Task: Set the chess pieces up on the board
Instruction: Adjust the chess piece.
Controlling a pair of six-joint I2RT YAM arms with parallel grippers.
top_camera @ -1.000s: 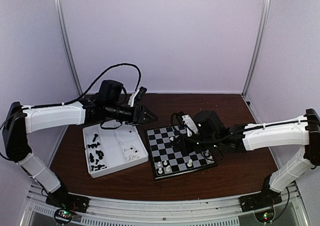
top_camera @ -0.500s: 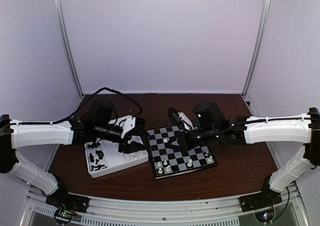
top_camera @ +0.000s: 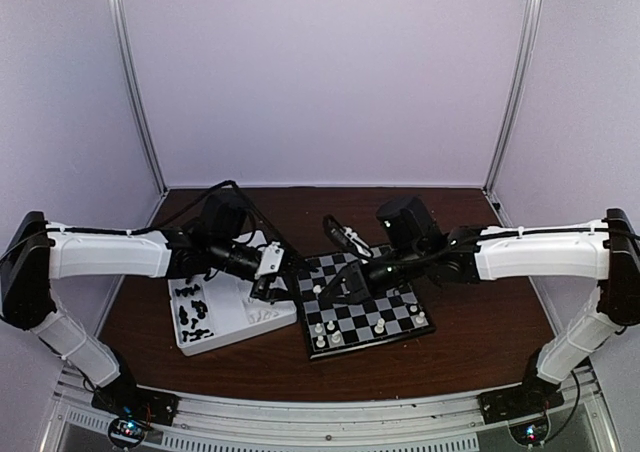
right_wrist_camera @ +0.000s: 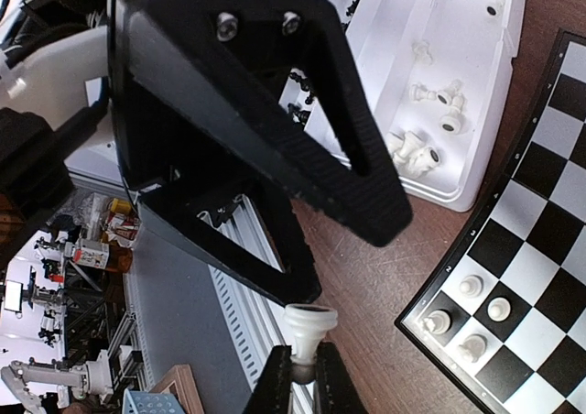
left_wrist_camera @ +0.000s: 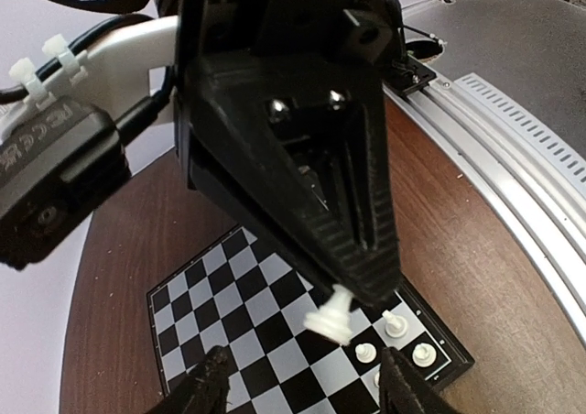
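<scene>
My right gripper [right_wrist_camera: 300, 382] is shut on a cream-white chess piece [right_wrist_camera: 309, 330], holding it by its thin end with the base pointing outward. In the left wrist view that piece [left_wrist_camera: 330, 319] hangs from the right gripper [left_wrist_camera: 357, 286] above the board [left_wrist_camera: 211, 295]. My left gripper [left_wrist_camera: 304, 393] is open and empty, its fingers spread just short of the piece. From above, the left gripper [top_camera: 280, 284] and right gripper [top_camera: 330, 290] face each other over the board's left edge [top_camera: 303, 317]. Several white pieces [top_camera: 337, 325] stand on the near rows.
A white compartment tray [top_camera: 225, 282] lies left of the board, with black pieces [top_camera: 193, 312] in one section and white pieces [right_wrist_camera: 417, 153] in another. The metal rail [top_camera: 330, 412] runs along the table's near edge. Purple walls close off three sides.
My right gripper has moved left across the board with the white piece. My left arm has swung from behind the tray to the board's left edge, and its open gripper now faces the piece.
</scene>
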